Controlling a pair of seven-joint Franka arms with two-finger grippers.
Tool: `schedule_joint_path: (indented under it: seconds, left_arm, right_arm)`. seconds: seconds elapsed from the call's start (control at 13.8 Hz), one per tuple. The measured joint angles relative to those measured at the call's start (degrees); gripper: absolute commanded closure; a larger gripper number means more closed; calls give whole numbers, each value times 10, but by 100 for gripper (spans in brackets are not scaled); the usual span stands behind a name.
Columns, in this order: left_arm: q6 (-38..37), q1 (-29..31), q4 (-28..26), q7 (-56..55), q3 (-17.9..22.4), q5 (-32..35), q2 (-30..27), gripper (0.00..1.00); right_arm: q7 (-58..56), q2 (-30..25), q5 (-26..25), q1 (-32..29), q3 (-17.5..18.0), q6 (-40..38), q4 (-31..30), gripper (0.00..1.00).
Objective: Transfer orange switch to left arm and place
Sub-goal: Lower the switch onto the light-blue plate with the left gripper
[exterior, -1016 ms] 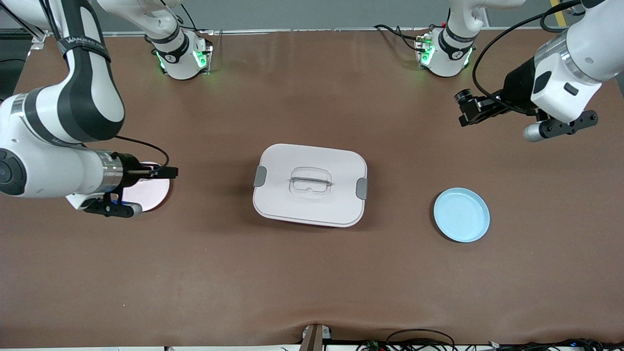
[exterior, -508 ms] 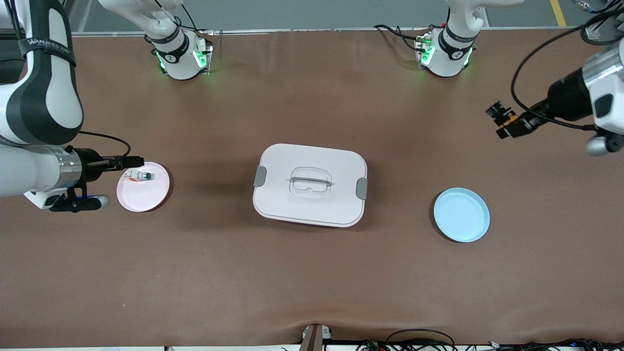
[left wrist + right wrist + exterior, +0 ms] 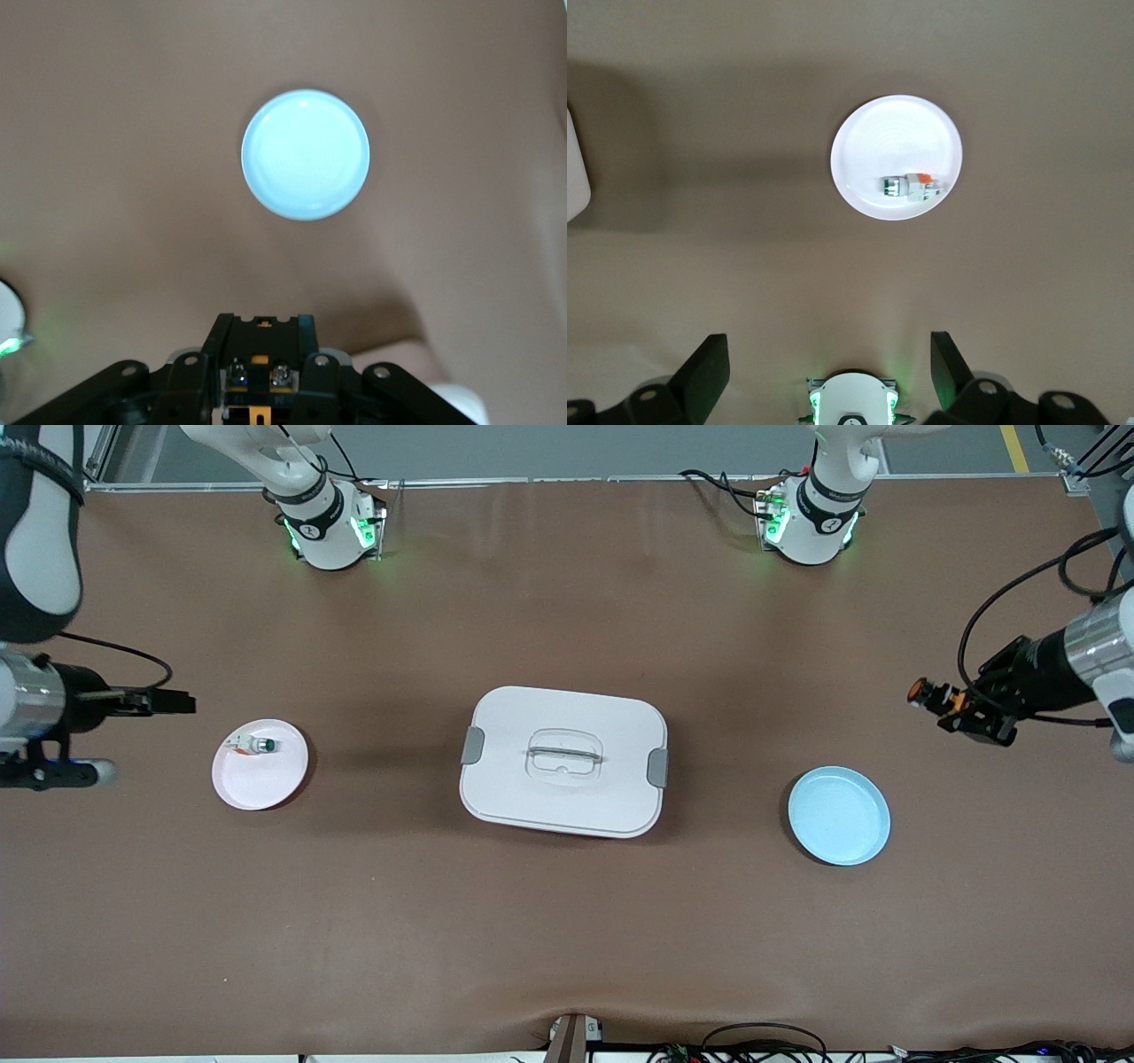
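Note:
The orange switch [image 3: 924, 692], a stubby black part with an orange face, sticks out of my left gripper [image 3: 941, 699], which is shut on it in the air over bare table at the left arm's end. In the left wrist view the switch [image 3: 263, 358] shows between the jaws. The white lidded box [image 3: 563, 760] sits mid-table, well apart from both arms. My right gripper [image 3: 180, 702] hangs open and empty at the right arm's end, its fingers [image 3: 707, 372] spread wide.
A light blue plate [image 3: 839, 816] lies nearer the front camera than my left gripper and shows empty [image 3: 306, 154]. A pale pink plate [image 3: 266, 779] near my right gripper holds a small white part with a green tip [image 3: 256, 746], seen too as the white part [image 3: 909, 186].
My right arm has drawn back off the pink plate toward its end of the table, uncovering the white part. My left gripper has carried the switch toward the left arm's end, turning it.

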Motion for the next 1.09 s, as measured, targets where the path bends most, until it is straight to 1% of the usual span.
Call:
schedule_joint_path:
  seconds: [0.36, 0.51, 0.73, 0.94, 1.09]
  left_arm:
    - [156, 11, -112, -86, 0, 7, 12, 100]
    - [207, 11, -147, -132, 0, 27, 26, 100]
    - [273, 7, -172, -183, -3, 59, 63, 100]
    - [344, 6, -199, -189, -4, 61, 93, 100]
    - [372, 6, -210, -189, -4, 61, 109, 100]
  right_arm:
    - [0, -1, -5, -2, 1, -3, 10, 0]
    - [0, -1, -19, 2, 6, -2, 10, 0]
    - [0, -1, -24, 14, 12, -4, 11, 0]
    - [0, -11, -24, 19, 12, -9, 13, 0]
    - [0, -17, -24, 19, 11, -10, 13, 0]
